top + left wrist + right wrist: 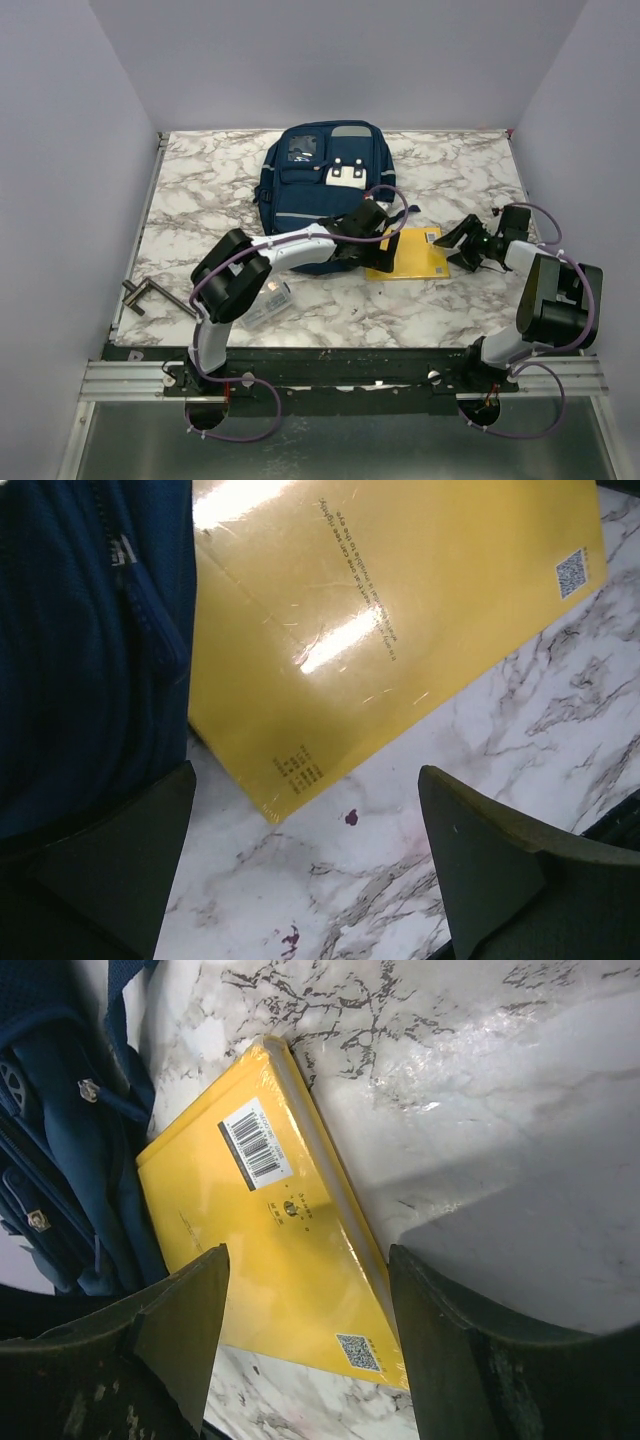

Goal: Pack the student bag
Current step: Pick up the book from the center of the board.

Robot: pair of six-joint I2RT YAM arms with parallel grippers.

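Both arms are built alike. The left arm (300, 245) and the right arm (520, 258) have smooth white shells between chunky black joint housings. Thin greyish-purple cables (592, 300) loop loosely along each one. The left gripper (307, 775) ends in dark, matte, wedge-shaped fingers. Those of the right gripper (307, 1255) look the same, but with pale scuffs near their bases.
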